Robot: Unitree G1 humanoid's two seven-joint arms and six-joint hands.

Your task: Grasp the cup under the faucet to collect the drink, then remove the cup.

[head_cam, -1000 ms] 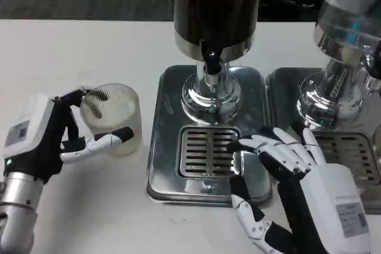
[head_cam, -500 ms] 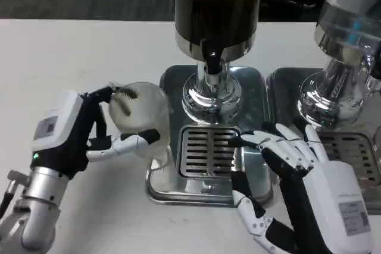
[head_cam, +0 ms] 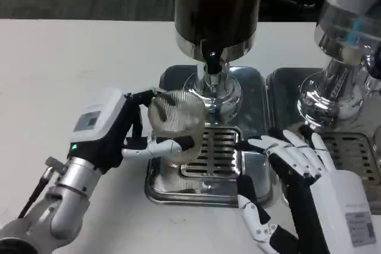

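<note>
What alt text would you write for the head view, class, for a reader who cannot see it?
The robot's left hand holds a clear ribbed cup over the slotted drip grate, near the faucet of a dark drink dispenser. Its right hand hovers open above the right edge of the steel drip tray. A second dispenser stands to the right.

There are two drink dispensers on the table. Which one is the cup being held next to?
The dark-filled dispenser in the middle. The left hand holds the clear cup over its drip grille; the clear dispenser stands farther right.

No legible text. The left hand (head_cam: 113,132) and the right hand (head_cam: 315,188) each carry a small label on the white back; the print is too blurred to read.
</note>
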